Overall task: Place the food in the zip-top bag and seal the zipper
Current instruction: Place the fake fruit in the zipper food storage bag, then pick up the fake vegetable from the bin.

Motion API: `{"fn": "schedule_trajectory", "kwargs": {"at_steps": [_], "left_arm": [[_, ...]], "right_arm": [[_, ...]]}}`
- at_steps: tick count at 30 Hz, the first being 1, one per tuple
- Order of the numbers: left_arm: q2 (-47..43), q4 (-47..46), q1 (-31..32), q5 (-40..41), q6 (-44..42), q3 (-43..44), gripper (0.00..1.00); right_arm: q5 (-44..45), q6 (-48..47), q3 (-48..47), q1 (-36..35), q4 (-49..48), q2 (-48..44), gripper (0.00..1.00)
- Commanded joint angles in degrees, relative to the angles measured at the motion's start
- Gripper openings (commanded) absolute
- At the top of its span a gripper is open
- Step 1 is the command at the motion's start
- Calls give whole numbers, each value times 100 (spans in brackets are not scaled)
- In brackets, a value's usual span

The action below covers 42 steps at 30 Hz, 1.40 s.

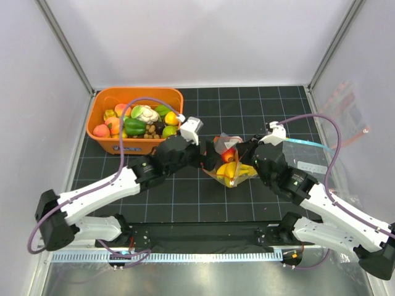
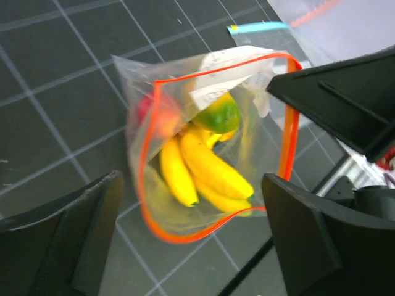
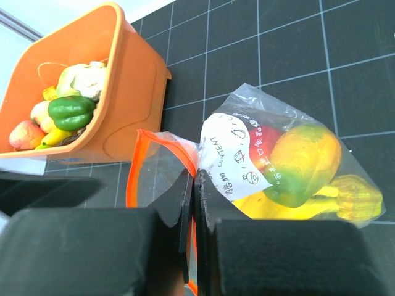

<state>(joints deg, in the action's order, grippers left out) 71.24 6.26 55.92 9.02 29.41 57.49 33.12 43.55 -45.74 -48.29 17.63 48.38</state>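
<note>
The zipper (image 3: 159, 139) of the zip-top bag (image 3: 247, 157) is pinched by the right gripper (image 3: 192, 185), shown by both wrists. The left gripper (image 2: 191, 213) is spread wide.

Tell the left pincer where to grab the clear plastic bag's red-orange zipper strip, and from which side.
Pinch the free stretch of the red-orange zipper strip opposite the right pincer, shut on the clear plastic bag at the far edge. The mouth gapes toward the open left pincer, so probably come straight in, jaws astride it.
</note>
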Motion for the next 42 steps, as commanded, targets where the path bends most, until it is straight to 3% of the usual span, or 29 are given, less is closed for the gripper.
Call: {"fn": "schedule_trajectory", "kwargs": {"at_steps": [1, 6, 9, 13, 15, 18, 21, 22, 23, 25, 31, 32, 33, 34, 37, 40, 42], "left_arm": [[-610, 279, 24, 600, -497, -351, 100], [-1199, -115, 24, 1286, -375, -914, 100], [-1166, -564, 24, 910, -506, -1188, 100], [-325, -66, 24, 750, -445, -681, 97], [28, 146, 24, 716, -427, -451, 90], [565, 331, 24, 558, -427, -151, 67], [812, 341, 24, 504, -427, 7, 36], [821, 349, 24, 522, -445, 25, 24], [804, 384, 24, 522, -471, 42, 6], [611, 350, 24, 575, -497, -18, 0], [-215, -10, 24, 882, -568, -467, 1], [-268, -37, 24, 909, -603, -502, 5], [-356, -3, 24, 935, -646, -502, 14], [-383, 67, 24, 953, -690, -476, 41], [-575, 270, 24, 1390, -691, -467, 76], [-830, 305, 15, 1882, -630, -581, 92], [-928, 401, -46, 2059, -525, -599, 98]], "right_arm": [[264, -294, -85, 13, -312, -22, 1], [256, -426, -76, 4, -356, -30, 1], [256, -453, -76, 13, -357, -30, 1], [265, -461, -67, 13, -374, -13, 1], [238, -461, -67, 13, -383, -13, 1], [203, -479, -58, 13, -400, -4, 1], [99, -558, -41, 13, -505, 22, 1], [11, -628, -41, 13, -558, 40, 1], [-77, -707, -75, 13, -585, 92, 1], [-183, -839, -285, 13, -393, 320, 1], [-464, -1032, -638, 22, -111, 936, 1], [-482, -1015, -656, 13, -119, 971, 1], [-465, -998, -665, 4, -76, 1006, 1], [-404, -971, -665, 13, -84, 1007, 1], [-184, -945, -586, 4, -93, 867, 1], [18, -936, -533, 13, -93, 647, 1], [158, -936, -498, 4, -84, 515, 1]]}}
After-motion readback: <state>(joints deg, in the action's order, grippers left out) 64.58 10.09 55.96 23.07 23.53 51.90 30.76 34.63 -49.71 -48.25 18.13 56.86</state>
